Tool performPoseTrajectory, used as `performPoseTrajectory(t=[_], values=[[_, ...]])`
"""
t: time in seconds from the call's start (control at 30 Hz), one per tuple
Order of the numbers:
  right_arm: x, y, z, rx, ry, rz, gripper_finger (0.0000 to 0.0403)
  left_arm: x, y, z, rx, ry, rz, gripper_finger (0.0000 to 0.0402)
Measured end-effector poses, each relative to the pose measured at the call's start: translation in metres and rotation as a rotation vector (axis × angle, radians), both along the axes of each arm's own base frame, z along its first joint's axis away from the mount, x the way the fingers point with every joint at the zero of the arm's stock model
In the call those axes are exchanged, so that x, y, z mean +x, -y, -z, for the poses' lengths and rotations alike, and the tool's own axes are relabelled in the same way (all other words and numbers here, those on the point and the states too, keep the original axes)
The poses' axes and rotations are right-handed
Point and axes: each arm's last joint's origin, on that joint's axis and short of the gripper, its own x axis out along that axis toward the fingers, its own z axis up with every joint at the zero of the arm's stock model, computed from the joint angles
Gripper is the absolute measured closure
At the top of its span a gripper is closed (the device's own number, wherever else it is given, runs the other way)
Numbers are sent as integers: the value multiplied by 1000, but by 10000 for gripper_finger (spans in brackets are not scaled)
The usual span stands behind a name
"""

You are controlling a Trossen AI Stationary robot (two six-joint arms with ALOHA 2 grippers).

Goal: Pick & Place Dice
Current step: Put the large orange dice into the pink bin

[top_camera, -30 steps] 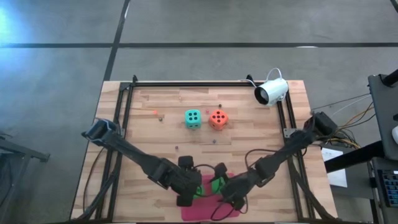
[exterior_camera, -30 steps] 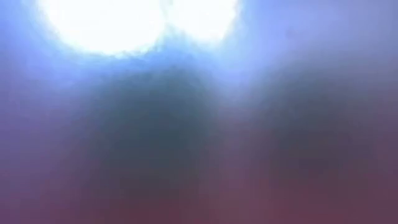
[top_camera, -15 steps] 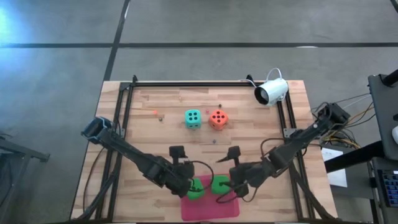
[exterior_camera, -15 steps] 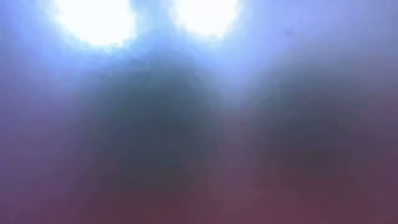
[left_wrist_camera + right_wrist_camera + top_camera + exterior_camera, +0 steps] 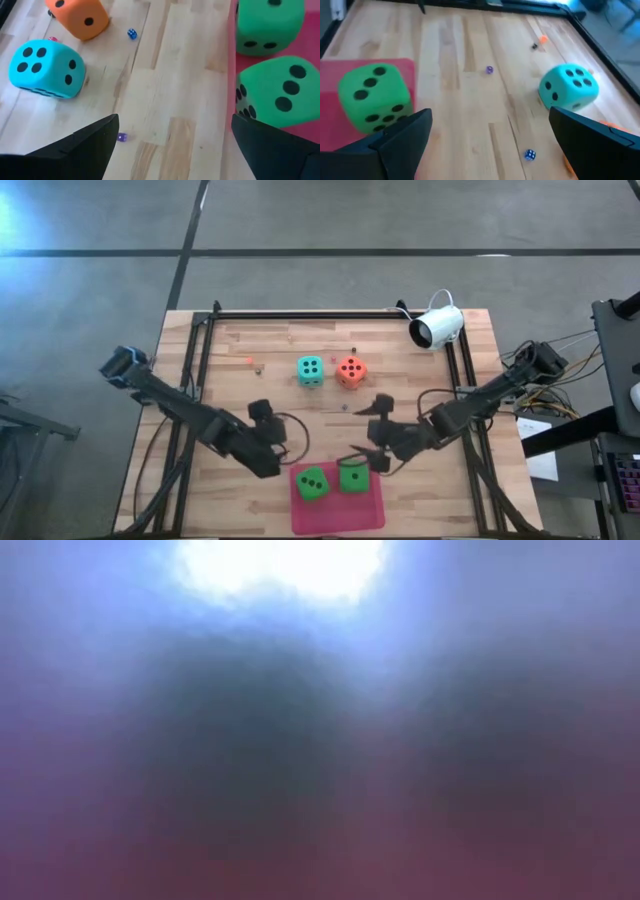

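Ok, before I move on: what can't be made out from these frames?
- Low view: wholly blurred, only glare and dark shapes; no dice or arms can be told.
- Orange-red die: in the right wrist view nearly hidden by that gripper's own finger.
- Tiny blue speck and purple speck on the table: too small to identify.
- Pink mat: its near edge sits at the bottom of the high view, so possibly cut off.

Two dark jointed arms, black looping cables, wedge-shaped black fingers
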Motion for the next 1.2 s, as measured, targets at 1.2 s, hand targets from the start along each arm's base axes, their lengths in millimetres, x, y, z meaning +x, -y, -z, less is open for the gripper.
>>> performPoseTrajectory(t=[1.2], values=[[21,190,2,391,-135,618,3,-63,-38,-11,-71,240,78,14]])
